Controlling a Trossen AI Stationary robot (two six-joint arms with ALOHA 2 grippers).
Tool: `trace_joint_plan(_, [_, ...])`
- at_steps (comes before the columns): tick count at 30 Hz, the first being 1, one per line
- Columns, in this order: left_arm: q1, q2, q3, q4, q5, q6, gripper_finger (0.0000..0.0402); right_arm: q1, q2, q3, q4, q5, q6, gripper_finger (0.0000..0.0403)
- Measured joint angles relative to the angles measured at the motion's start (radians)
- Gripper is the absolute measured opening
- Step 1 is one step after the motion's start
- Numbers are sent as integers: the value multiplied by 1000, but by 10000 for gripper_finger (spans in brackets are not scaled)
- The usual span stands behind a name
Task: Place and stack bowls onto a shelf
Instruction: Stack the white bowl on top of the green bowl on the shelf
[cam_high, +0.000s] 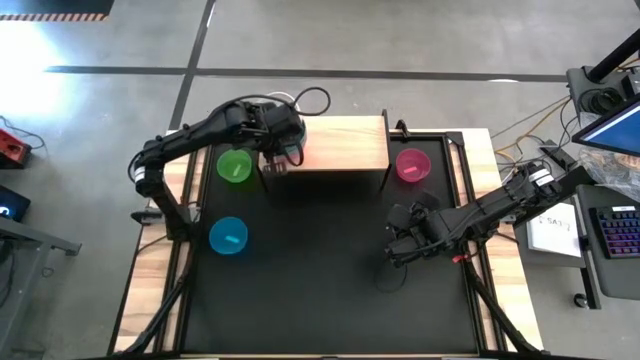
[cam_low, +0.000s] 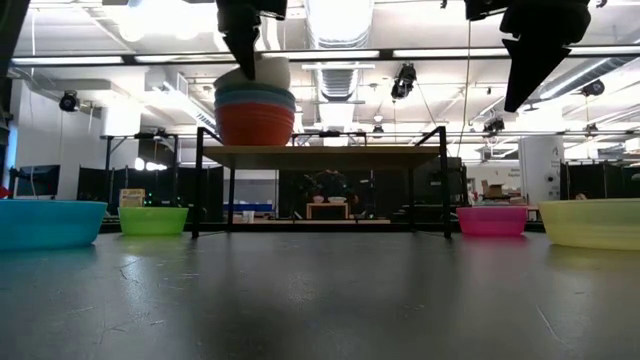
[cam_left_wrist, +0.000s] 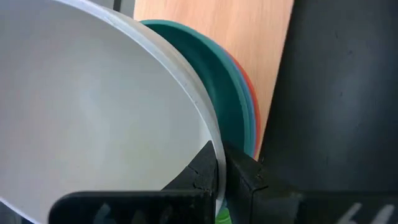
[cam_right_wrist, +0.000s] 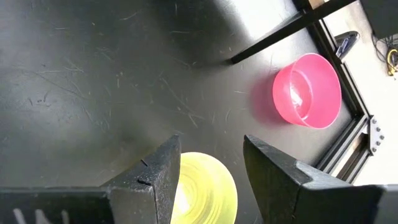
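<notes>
Shelf (cam_high: 345, 142): light-wood board on thin black legs, at 12 o'clock on the black tabletop (cam_high: 320, 300).

Stack of larger bowls (cam_low: 255, 110): on the shelf's left end; red at the bottom, slate blue and teal above it.

Cream white bowl (cam_left_wrist: 93, 112): topmost, tilted, its rim pinched between the closed fingers of the left gripper (cam_left_wrist: 221, 171); from the low view it appears not yet fully nested.

Smaller bowls, all on the tabletop, none shelved:
- green bowl (cam_high: 235, 165), 10 o'clock, just beside the shelf's left end.
- blue bowl (cam_high: 228, 236), 9 o'clock.
- pink bowl (cam_high: 412, 165), 2 o'clock, just beside the shelf's right end.
- yellow bowl (cam_right_wrist: 202, 190), about 3 o'clock, directly under the right gripper (cam_right_wrist: 211, 168).

Right gripper: fingers spread wide, holding nothing, raised above the yellow bowl.

Progress, as judged: three larger bowls stacked, the fourth being set down; four smaller bowls left, yellow probably next.
</notes>
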Motion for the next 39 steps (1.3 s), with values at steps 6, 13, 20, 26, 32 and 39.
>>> trace_joint_plan(6, [0, 14, 0, -3, 0, -18, 0, 0, 0, 0, 0, 0, -2, 164])
trace_joint_plan(13, [0, 15, 0, -6, 58, -45, 5, 0, 0, 0, 0, 0, -3, 164])
trace_joint_plan(20, [1, 15, 0, -26, 38, -60, 50, 0, 0, 0, 0, 0, -3, 164])
trace_joint_plan(26, [0, 15, 0, -39, -62, -60, 84, 0, 0, 0, 0, 0, -3, 164])
trace_joint_plan(32, [1, 15, 0, -65, -90, -48, 78, 0, 0, 0, -2, 0, -3, 164])
trace_joint_plan(39, [1, 13, 0, -68, -89, -67, 60, 0, 0, 0, -3, 0, -3, 164])
